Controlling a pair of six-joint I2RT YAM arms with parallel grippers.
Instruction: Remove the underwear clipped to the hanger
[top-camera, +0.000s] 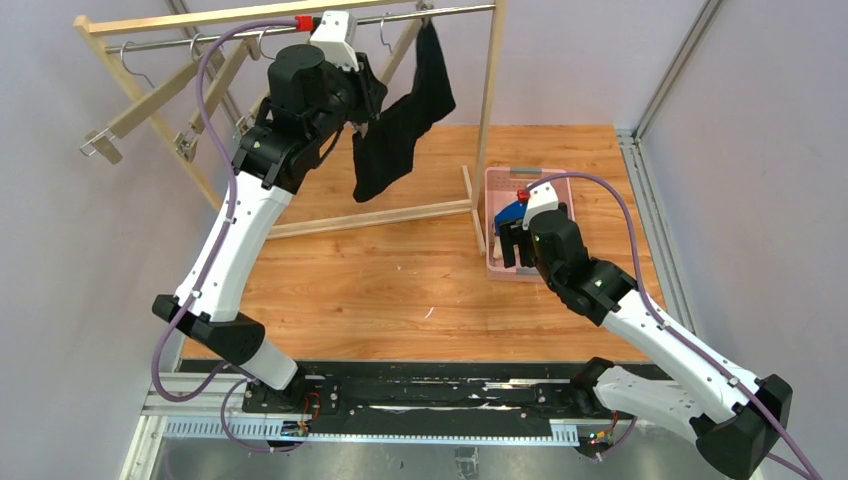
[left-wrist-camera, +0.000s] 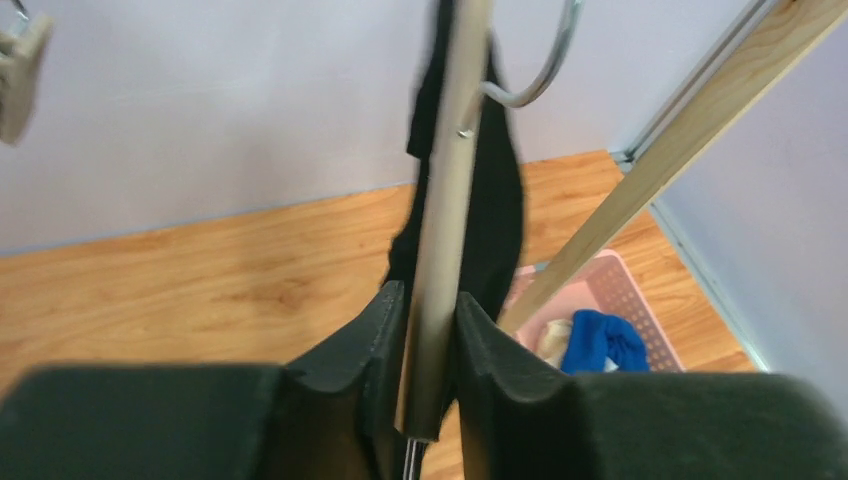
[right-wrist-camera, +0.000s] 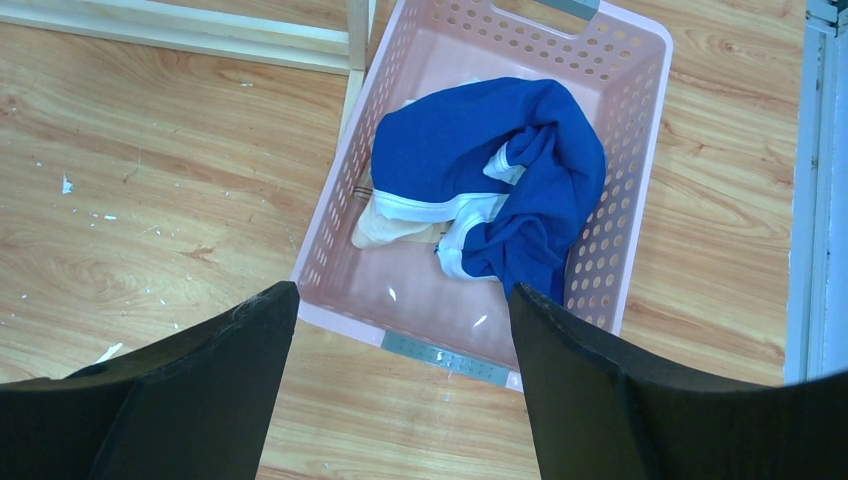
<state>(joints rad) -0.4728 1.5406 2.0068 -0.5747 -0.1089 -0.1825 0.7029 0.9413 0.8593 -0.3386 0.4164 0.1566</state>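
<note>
**Grey walls, a wood table, one black pair on the hanger**

Between pale grey walls and above the orange-brown plank table (top-camera: 400, 290), the left gripper (left-wrist-camera: 430, 300) is clamped on the hanger (left-wrist-camera: 445, 200). Its moulded black pads (left-wrist-camera: 385, 330) bear on both flanks of the smooth, pale bar near its lower end. Just behind the bar, showing past the fingers on either side, hangs the black underwear (left-wrist-camera: 500, 210), matte, soft and limp. Above the fingers a bright wire hook (left-wrist-camera: 545, 60) curls off the bar. To their right slants a square timber post of the rack (left-wrist-camera: 680, 150).

The step looks like pinching a clip to free the cloth, though the clip itself is too hidden to make out. Done well, the squeeze lands squarely on the clip's lever, not on bare bar. The hanger stays steady so the hook does not swing, and the cloth drops free without being dragged.

Farther out, the right gripper (right-wrist-camera: 402, 295) hangs spread wide and empty. Directly beneath it sits the perforated pink plastic basket (right-wrist-camera: 630, 200). In it the blue underwear (right-wrist-camera: 470, 150), white-trimmed and crumpled, lies over the cream underwear (right-wrist-camera: 385, 228).
</note>
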